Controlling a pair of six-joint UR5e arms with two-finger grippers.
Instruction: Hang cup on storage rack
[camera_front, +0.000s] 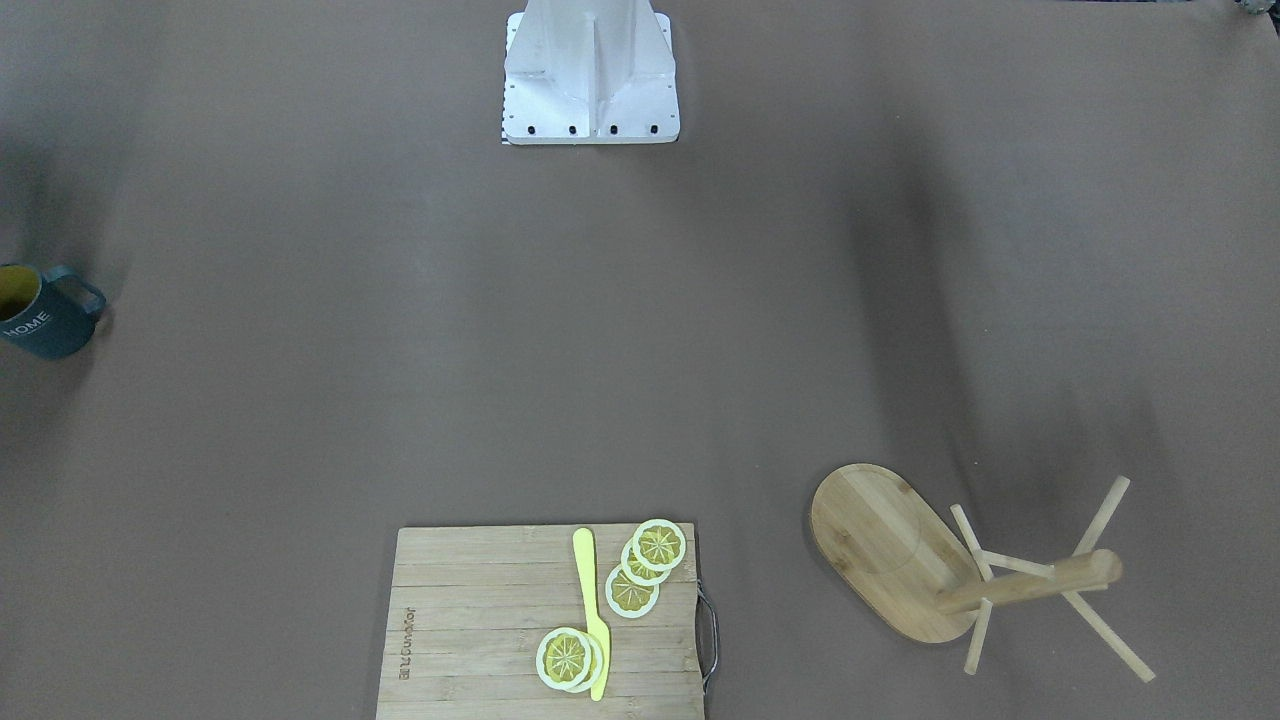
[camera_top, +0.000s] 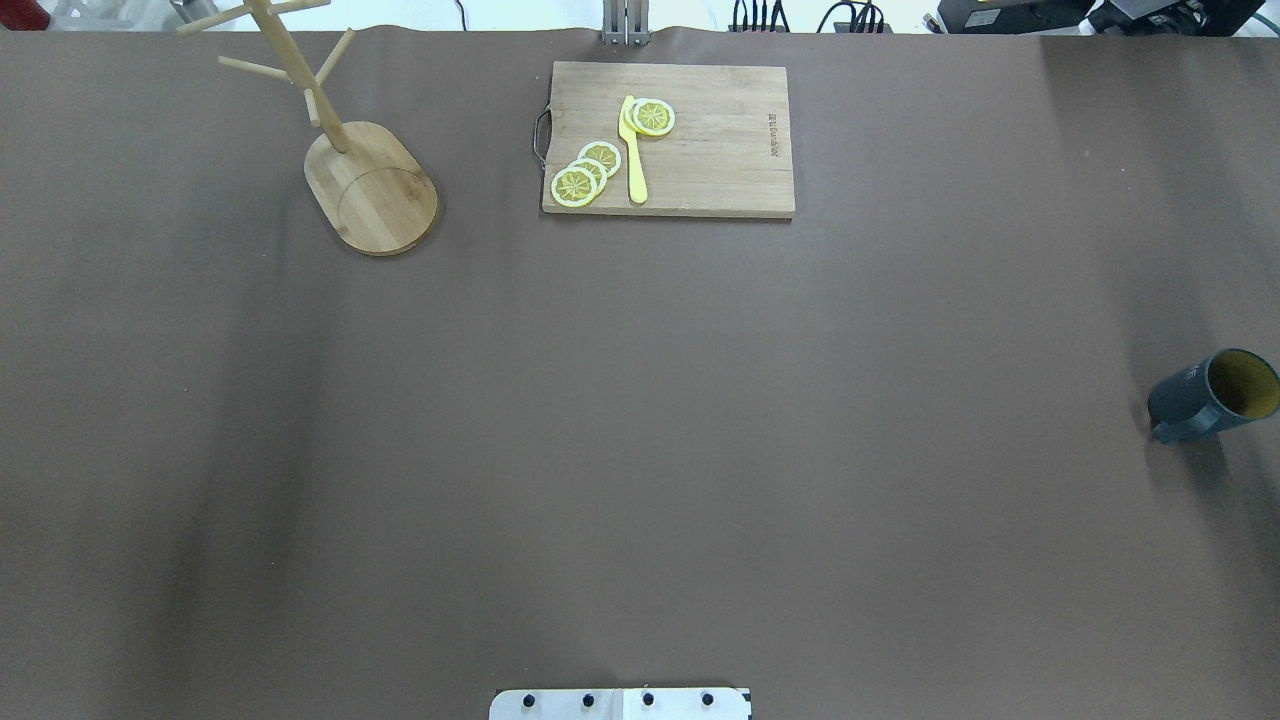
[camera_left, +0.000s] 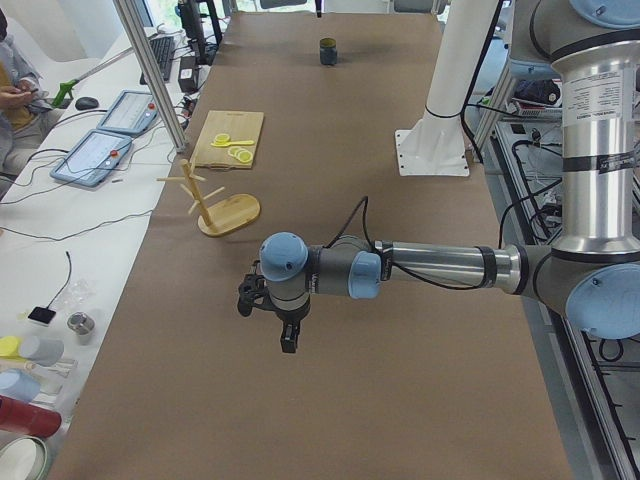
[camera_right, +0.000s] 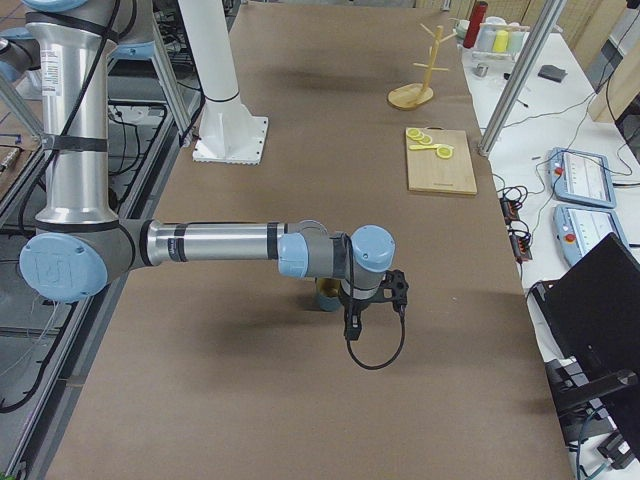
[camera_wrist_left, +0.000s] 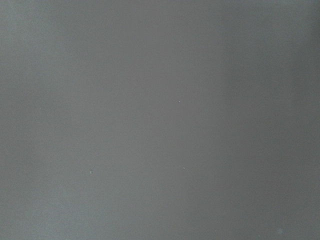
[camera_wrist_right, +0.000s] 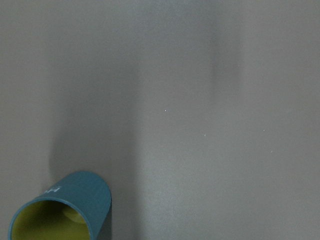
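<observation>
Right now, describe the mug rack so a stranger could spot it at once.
On the table, look along the edge farthest from the robot, on its left side. The storage rack stands there, apart from the cutting board: unlike that flat rectangle, it has an oval base, an upright post and thin pegs.

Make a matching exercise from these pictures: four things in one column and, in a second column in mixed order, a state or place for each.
Things
1. cup
2. rack
3. knife
4. cutting board

States or places
A. yellow, long and thin, lying flat
B. pegs bare, nothing hanging
C. stands alone, far on the robot's right
D. holds the lemon slices

Pairs: 1-C, 2-B, 3-A, 4-D
</observation>
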